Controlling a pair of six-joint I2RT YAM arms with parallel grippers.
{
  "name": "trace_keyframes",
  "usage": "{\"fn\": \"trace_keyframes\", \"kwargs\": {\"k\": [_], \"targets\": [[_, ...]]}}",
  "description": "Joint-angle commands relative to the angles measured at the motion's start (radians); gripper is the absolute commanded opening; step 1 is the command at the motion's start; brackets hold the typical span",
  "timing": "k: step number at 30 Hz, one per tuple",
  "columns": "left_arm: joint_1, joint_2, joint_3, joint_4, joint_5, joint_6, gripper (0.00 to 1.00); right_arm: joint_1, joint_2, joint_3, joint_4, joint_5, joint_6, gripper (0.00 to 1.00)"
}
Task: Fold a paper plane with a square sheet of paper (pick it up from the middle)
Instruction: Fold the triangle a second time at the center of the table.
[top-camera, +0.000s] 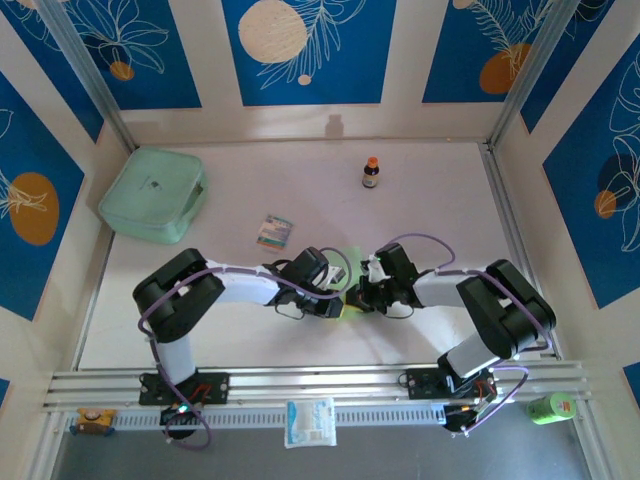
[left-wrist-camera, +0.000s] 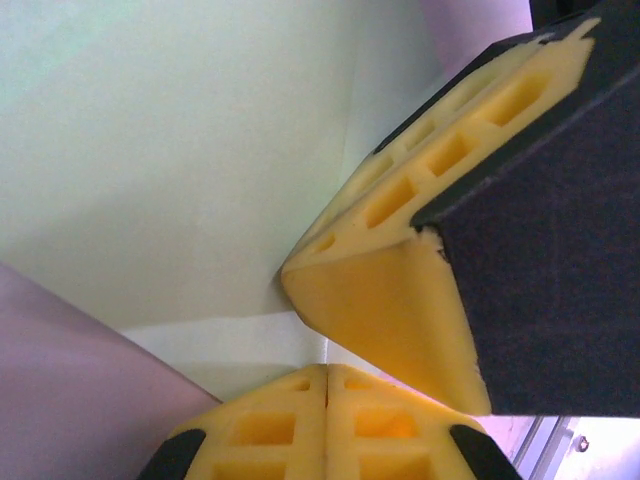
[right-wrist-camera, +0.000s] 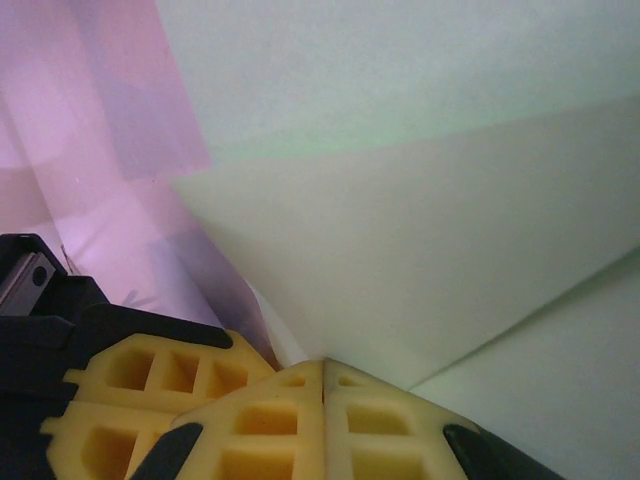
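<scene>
Your left gripper and right gripper, both clamped on the square sheet of paper near its edge, sit just beside each other, with open table beyond them.

Robot lab cell: aluminium-railed white table, blue leaf-patterned wall panels

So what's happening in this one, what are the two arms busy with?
Both arms meet at mid-table over the pale green square sheet of paper. The left claw and right claw are both shut, close together, each seemingly pinched on the paper's edge. The sheet already shows creases but is no plane yet. A mint box, striped packet and small bottle sit untouched farther back.
</scene>
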Motion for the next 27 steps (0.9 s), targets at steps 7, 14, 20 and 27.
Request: {"fn": "trace_keyframes", "kwargs": {"k": [7,14,20,27], "targets": [[-0.005,0.027,-0.041,-0.096,-0.008,0.011,0.00,-0.124,0.033,0.016,-0.024,0.022,-0.041,0.00],[-0.004,0.027,-0.032,-0.103,-0.010,0.012,0.00,-0.145,-0.037,0.049,-0.072,-0.027,-0.065,0.01],[-0.004,0.015,-0.030,-0.106,-0.020,0.013,0.00,-0.075,-0.061,0.063,-0.080,-0.040,-0.061,0.01],[-0.004,0.012,-0.027,-0.111,-0.021,0.015,0.00,-0.100,0.052,0.076,-0.050,-0.005,-0.078,0.01]]}}
